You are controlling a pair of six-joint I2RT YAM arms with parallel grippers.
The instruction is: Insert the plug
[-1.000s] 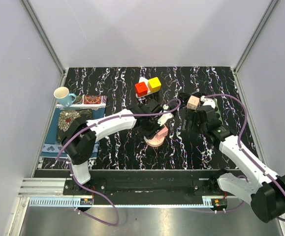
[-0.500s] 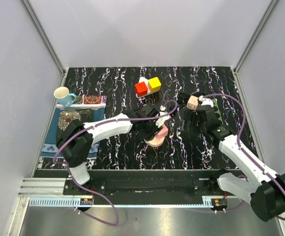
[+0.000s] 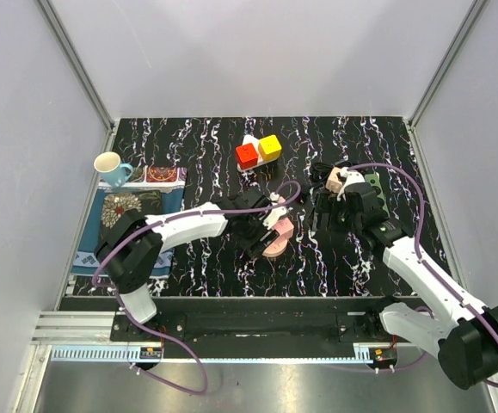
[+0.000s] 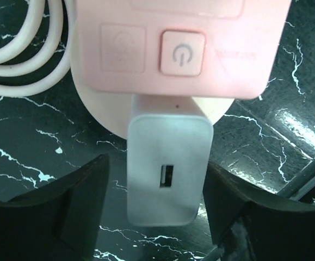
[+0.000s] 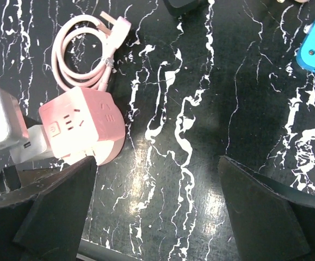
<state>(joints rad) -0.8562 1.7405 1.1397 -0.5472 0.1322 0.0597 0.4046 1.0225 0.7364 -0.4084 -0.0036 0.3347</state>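
Left gripper (image 4: 165,228): jaws parted, a black finger (image 4: 65,217) on either side of the white plug (image 4: 168,168), with a gap visible on one side. The plug sits seated in the side of the pink power cube (image 4: 179,43), USB port facing outward. Right gripper (image 5: 157,217): jaws spread wide and empty, above the black marbled table (image 5: 201,136), near the cube and its coiled cable (image 5: 86,60).

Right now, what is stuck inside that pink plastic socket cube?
A white plastic USB charger is pushed into the pink socket cube's side, its body sticking out. Its prongs are covered, so their depth cannot be seen.
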